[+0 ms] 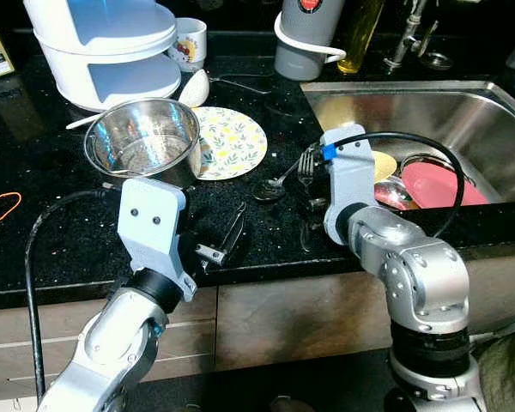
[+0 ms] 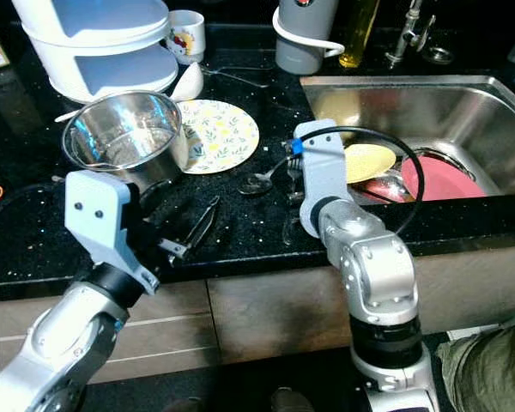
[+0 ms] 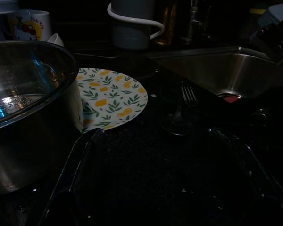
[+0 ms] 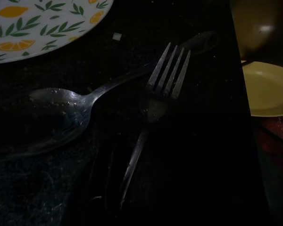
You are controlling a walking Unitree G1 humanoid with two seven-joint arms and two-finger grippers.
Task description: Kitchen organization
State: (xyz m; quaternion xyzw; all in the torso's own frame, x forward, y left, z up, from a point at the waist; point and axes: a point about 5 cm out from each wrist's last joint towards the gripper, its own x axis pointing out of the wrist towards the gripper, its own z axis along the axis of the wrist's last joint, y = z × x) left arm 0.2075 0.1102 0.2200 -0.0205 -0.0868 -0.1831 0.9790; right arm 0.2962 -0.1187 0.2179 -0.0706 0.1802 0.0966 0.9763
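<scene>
Head views: a black speckled countertop [image 1: 60, 184] carries a steel pot [image 1: 144, 140] touching the rim of a lemon-patterned plate [image 1: 232, 142]. A spoon [image 1: 273, 186] and fork [image 1: 306, 166] lie crossed between the plate and the sink [image 1: 412, 112], near the counter's front edge. The left gripper [image 1: 227, 240] hovers over bare counter in front of the pot, fingers spread. The right gripper [image 2: 293, 202] reaches over the cutlery, close to the sink's left rim; whether its fingers are apart cannot be told. A yellow dish [image 2: 367, 161] and pink plate [image 1: 442, 184] sit in the sink.

Left wrist view: the fingers [image 3: 73, 174] stand wide apart over open counter, pot wall [image 3: 33, 136] beside one finger.

Right wrist view: fork tines [image 4: 170, 70] overlap the spoon handle [image 4: 118, 82]; the image is dark, so the finger state stays uncertain.
</scene>
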